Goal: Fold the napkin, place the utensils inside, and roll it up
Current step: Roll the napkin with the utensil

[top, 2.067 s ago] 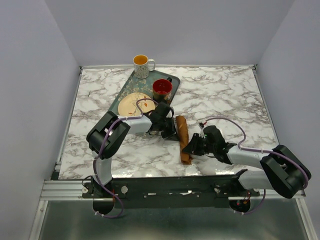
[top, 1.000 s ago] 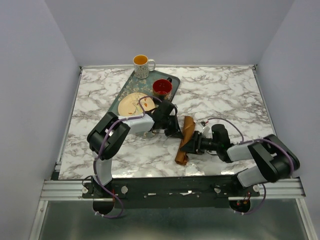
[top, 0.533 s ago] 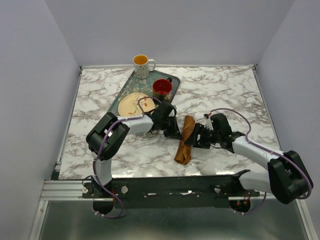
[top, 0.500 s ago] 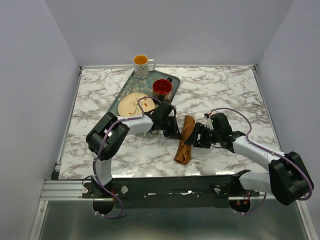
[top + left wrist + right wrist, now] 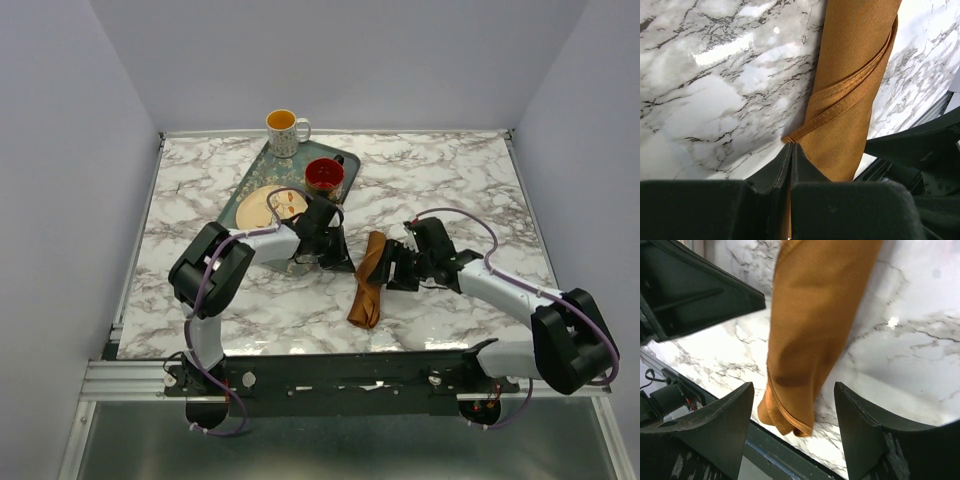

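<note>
The white, grey-veined marble table (image 5: 450, 190) carries everything. Two black-and-white arms reach over it from the near edge, the left arm (image 5: 255, 245) and the right arm (image 5: 500, 290), and they meet near the middle. At the far left lies a dark green patterned tray (image 5: 250, 180) holding a round cream plate (image 5: 262, 208) and a red mug (image 5: 324, 176). A white-and-yellow mug (image 5: 283, 128) stands at the tray's far end.

The rust-brown cloth napkin (image 5: 368, 285) is already a slim roll. It lies on the bare table just right of the tray, between the two arms. Two seconds ago it lay straight, near to far; now it slants, with its near end swung to the left. No silvery utensils show anywhere, and whether they are wrapped inside cannot be told.

The left jaws are pressed together, pinching the stitched hem of the roll's outer flap low by the table. A second ago the right jaws sat against the roll's near half. They have since spread wide and shifted toward its far half, and they now straddle the cloth without touching it.

The rolling looks all but finished, and the right side has let go. Only the left pinch now holds the loose hem, which may spring open once released.
</note>
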